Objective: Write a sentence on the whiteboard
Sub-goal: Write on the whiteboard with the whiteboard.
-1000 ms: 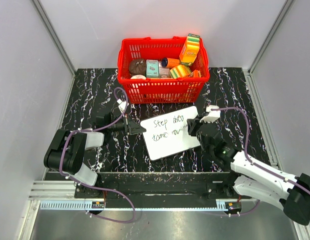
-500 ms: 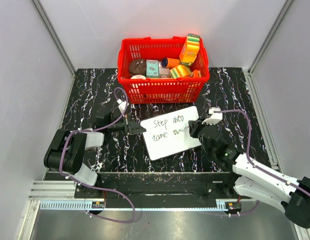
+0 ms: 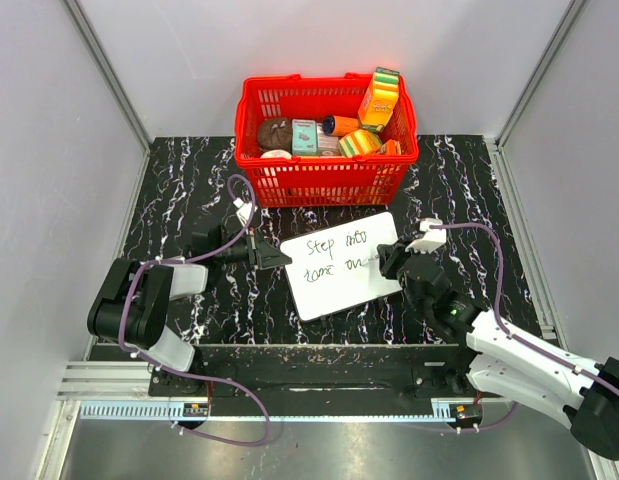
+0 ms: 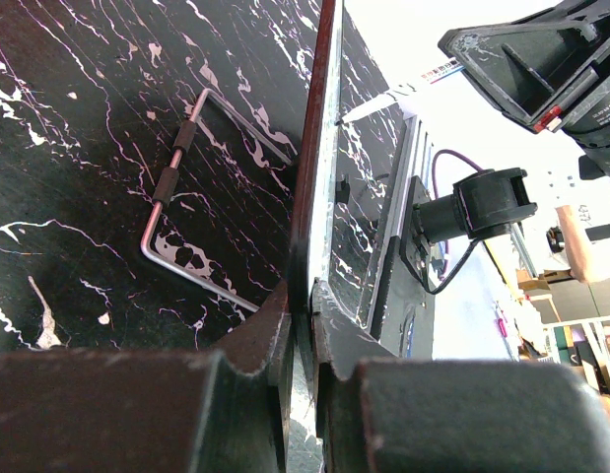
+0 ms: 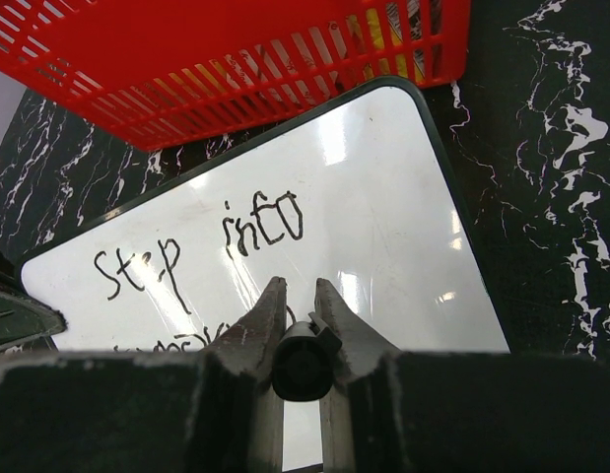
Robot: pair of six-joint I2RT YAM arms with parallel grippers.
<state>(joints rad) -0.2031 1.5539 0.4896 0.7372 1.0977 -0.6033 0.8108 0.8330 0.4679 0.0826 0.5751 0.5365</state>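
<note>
The whiteboard lies tilted on the black marble table in front of the red basket. The sentence runs in two black handwritten lines; the upper one reads "Step into", and the lower one is partly hidden behind my right fingers. My left gripper is shut on the board's left edge; in the left wrist view its jaws pinch the thin board edge. My right gripper is shut on a black marker, held over the end of the lower line, near the board's right side.
The red basket, holding several boxes and packets, stands directly behind the board, its wall close to the board's far edge. A bent metal wire shows beside the board's edge. Grey walls enclose the table on three sides.
My right gripper has shifted slightly toward me at the end of the lower line. The left gripper and the board have stayed still.
</note>
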